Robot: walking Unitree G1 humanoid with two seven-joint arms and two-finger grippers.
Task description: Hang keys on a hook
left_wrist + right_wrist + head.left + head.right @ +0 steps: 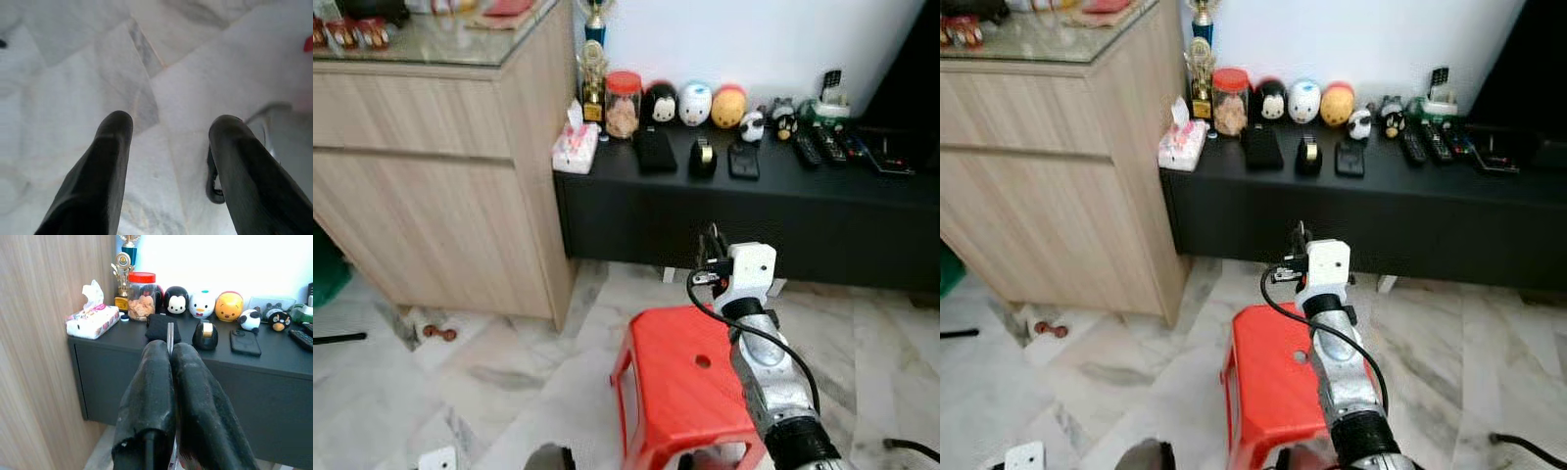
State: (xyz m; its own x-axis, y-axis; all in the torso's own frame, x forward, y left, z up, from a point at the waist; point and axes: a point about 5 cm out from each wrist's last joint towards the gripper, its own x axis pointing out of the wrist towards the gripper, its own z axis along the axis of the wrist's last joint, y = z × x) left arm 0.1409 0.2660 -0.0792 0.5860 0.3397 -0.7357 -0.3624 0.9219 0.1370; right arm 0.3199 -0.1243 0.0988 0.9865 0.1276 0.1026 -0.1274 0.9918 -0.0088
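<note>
brightness: pretty well lit overall, plain indoor daylight-ish look, nothing murky
white wall [754, 44]: blown out to almost pure white, brightest bit in the head views and the right wrist view
black cabinet [783, 220]: its front goes very dark, hardly any detail there
glass top [431, 44]: soft glare and reflections on the wooden cupboard's top
marble floor [161, 73]: pale and washed out in the left wrist view, low contrast
focus: left gripper [168, 129] fingers close up and soft; right gripper [171, 350] fingers blurry at the near end, the shelf stuff behind fairly sharp
sharpness: head views slightly soft and grainy, no real motion smear
shadows: soft, diffuse, darkest under the red stool [680, 387]
</note>
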